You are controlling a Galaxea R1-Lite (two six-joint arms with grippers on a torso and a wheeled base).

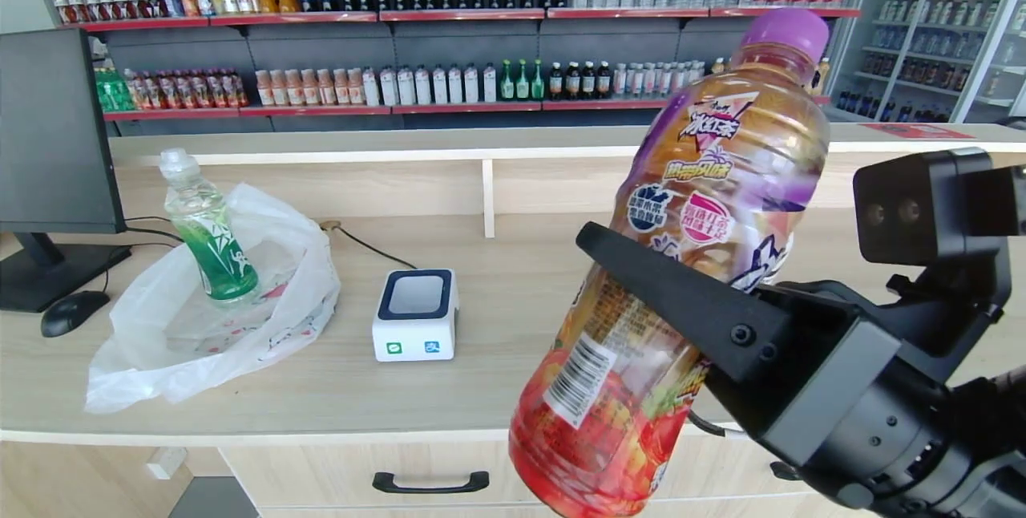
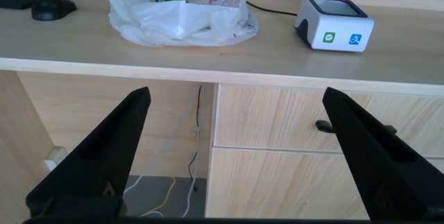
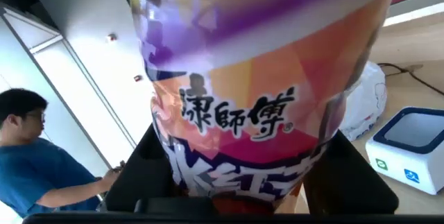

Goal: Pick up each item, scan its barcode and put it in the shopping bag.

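Right end effector (image 1: 665,301) clamps the tilted purple-capped bottle (image 1: 721,181) at mid-body. Left end effector (image 2: 236,99) gapes wide, touching nothing, below the bench's (image 2: 208,50) front edge.

I see a glossy clear-plastic bottle (image 1: 721,181), matt black fingers (image 1: 665,293), a thin crinkly plastic bag (image 1: 313,261), a smooth wood-grain table (image 1: 513,277).

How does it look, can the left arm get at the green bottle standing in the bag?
Probably yes, after rising: the left gripper, jaws open and empty, sits below the counter edge facing the drawers. Above, nothing blocks the green bottle in the shopping bag.
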